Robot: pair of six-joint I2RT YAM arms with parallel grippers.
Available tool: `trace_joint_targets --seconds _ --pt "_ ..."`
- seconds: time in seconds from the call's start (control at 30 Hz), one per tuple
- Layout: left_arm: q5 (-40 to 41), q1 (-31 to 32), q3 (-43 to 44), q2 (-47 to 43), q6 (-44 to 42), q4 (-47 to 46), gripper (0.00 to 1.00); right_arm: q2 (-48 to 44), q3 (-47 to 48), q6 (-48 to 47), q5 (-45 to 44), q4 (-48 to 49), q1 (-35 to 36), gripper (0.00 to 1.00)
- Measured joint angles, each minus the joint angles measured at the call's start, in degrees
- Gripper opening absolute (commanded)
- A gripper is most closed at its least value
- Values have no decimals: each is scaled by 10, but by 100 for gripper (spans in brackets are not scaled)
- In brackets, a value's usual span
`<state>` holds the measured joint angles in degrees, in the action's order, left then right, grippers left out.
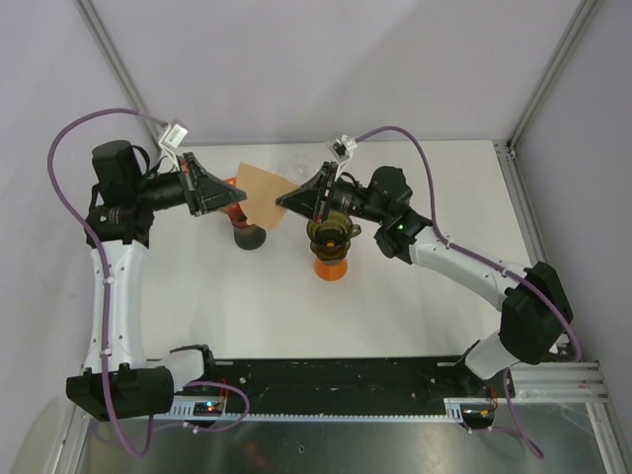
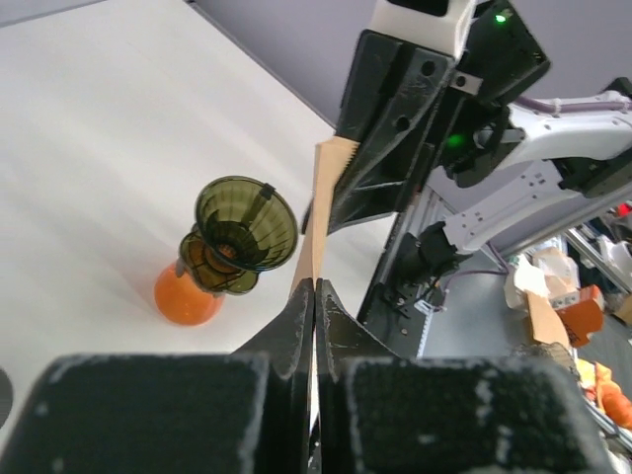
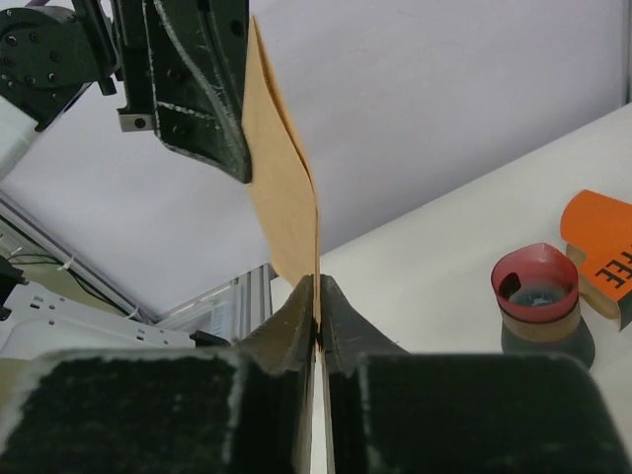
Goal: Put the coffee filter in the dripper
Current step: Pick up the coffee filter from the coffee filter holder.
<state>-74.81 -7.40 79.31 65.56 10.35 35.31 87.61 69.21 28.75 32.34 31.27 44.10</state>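
Observation:
The brown paper coffee filter (image 1: pixel 263 190) hangs in the air between both arms. My left gripper (image 1: pixel 239 196) is shut on its left edge, and my right gripper (image 1: pixel 284 202) is shut on its right edge. In the left wrist view the filter (image 2: pixel 320 212) runs edge-on from my left gripper (image 2: pixel 315 286) up to the right arm's fingers (image 2: pixel 387 148). The right wrist view shows the filter (image 3: pixel 283 183) rising from my right gripper (image 3: pixel 318 288) towards the left arm's fingers (image 3: pixel 202 84). The dark olive dripper (image 1: pixel 329 235) stands on an orange base (image 1: pixel 331 268), just below the right gripper.
A red-rimmed dark cup (image 1: pixel 249 237) stands on the table under the filter, also seen as the cup (image 3: pixel 536 288) in the right wrist view. Beside it lies an orange packet (image 3: pixel 602 237). The white table (image 1: pixel 434 188) is walled by grey panels.

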Motion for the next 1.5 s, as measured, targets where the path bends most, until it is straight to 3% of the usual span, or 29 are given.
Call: trace_joint_targets --seconds 0.17,0.23,0.33,0.57,0.8,0.9,1.03,1.2,1.37,1.5 --pt "70 2 -3 0 -18 0 47 -2 0 10 -1 -6 -2 0" --pt "102 2 -8 0 -28 0 58 -7 0 11 -12 -24 -2 0" --pt "131 2 -15 0 -40 4 65 -28 0 12 -38 -61 1 0" --pt "204 20 -14 0 -82 14 69 -98 0 28 -138 -144 3 0" --pt "402 174 21 -14 -217 38 67 -141 0 68 -236 -198 -2 0" --pt "437 220 28 -41 -292 66 68 -154 0 91 -266 -226 -2 0" --pt "461 233 43 -74 -362 123 67 -169 0 87 -291 -243 20 0" --pt "431 234 92 -78 -357 198 63 -190 0 15 -298 -241 100 0" --pt "318 234 111 -94 -306 220 44 -224 -29 -41 -273 -217 116 0" --pt "245 234 105 -104 -281 227 46 -251 -49 -67 -254 -205 117 0"
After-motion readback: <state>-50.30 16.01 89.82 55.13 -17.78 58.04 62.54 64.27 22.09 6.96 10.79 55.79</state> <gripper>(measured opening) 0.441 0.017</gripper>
